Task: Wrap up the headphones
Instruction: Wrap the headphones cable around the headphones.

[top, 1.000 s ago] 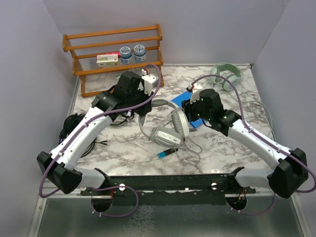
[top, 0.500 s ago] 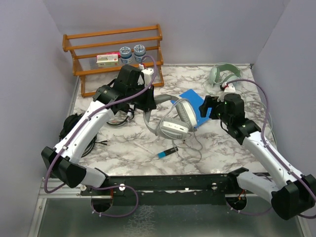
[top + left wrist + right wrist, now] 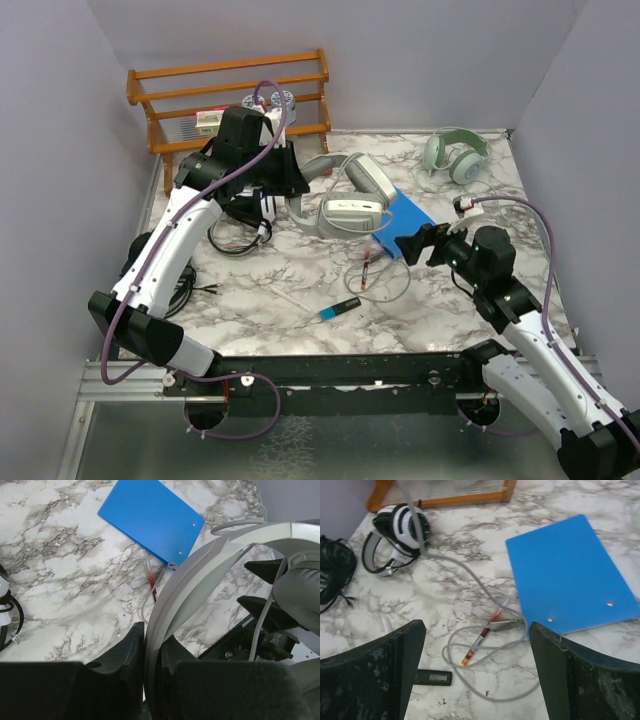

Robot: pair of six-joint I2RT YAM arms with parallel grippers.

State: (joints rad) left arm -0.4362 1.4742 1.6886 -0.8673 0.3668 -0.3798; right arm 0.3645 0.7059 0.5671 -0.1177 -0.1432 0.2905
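The left gripper [image 3: 152, 655] is clamped tight on the headband of the grey headphones [image 3: 350, 195], with the band pinched edge-on between its two fingers. In the top view we see this pair held off the marble table [image 3: 300, 275], its ear cups out to the right of the gripper and above the far left edge of the blue board [image 3: 408, 217]. The thin grey cable [image 3: 470, 652] lies in loose loops on the table directly ahead of the right gripper [image 3: 415, 243], its metal plug [image 3: 504, 625] just beside the board's near corner and a red pen [image 3: 482, 639] lying across the loops. The right gripper has its fingers spread wide and holds nothing; it is apart from the cable. The white-and-black pair [image 3: 400, 532] lies near the wooden rack [image 3: 230, 100], the black pair [image 3: 150, 258] lies at the left edge, and a pale pair [image 3: 455, 155] lies at the far right.
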